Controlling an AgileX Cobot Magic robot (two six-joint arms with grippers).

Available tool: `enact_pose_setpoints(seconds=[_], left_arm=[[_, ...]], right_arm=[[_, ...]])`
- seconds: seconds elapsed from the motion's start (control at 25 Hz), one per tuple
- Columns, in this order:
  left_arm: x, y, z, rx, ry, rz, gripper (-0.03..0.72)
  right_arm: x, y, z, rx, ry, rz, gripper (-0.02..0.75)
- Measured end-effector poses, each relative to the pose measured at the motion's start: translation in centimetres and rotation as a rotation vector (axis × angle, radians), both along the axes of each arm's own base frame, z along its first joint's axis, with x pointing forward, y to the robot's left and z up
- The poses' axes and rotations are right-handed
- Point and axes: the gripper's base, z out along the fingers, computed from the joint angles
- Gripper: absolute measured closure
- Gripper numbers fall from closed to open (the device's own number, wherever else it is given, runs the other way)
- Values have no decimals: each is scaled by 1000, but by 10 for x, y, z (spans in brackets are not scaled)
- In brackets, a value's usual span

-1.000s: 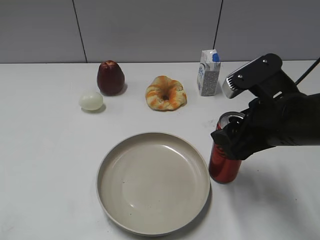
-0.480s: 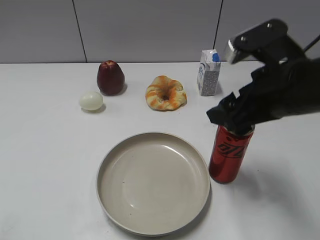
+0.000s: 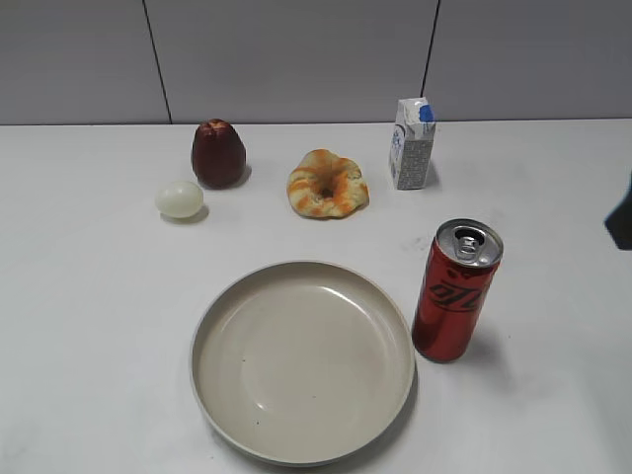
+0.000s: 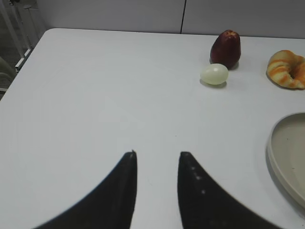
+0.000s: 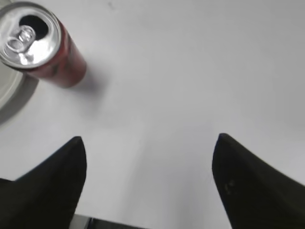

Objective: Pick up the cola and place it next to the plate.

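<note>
The cola, a tall slim red can with a silver top, stands upright on the white table just right of the beige plate, nearly touching its rim. It also shows in the right wrist view beside the plate's edge. My right gripper is wide open and empty, well clear of the can; only a dark sliver of that arm shows at the exterior view's right edge. My left gripper is open and empty over bare table, left of the plate's rim.
A dark red apple, a pale egg, an orange-and-cream bread ring and a small milk carton stand along the back of the table. The table's left edge shows in the left wrist view.
My right gripper let go of the cola, lifted off it and drew back to the right, almost out of the exterior view. The can stays standing beside the plate.
</note>
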Motion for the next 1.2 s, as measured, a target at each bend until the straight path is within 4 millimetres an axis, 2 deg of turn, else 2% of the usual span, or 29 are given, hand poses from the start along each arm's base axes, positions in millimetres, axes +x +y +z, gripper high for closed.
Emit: enact_pose_setpoints(seconds=[0.12,0.2,0.36,0.48,0.64,0.8,1.2], left_arm=[[0,0,0,0,0,0,452],[0,0,0,0,0,0,452],[0,0,0,0,0,0,452],[0,0,0,0,0,0,452],[0,0,0,0,0,0,452],[0,0,0,0,0,0,452],[0,0,0,0,0,0,451]], right_arm=[[-24,-12,11,29,4,-64,126],[-42,-18,11,64,-10,-74,135],[-83,-32,-6,115,-29,-61,143],[-112,-42,-19,135,-76,19,143],[-138,-47,-36,175,-132,106,143],[-147,-51,-36,196,-184,121,143],[-145,-47,-40,227,-211,144,170]])
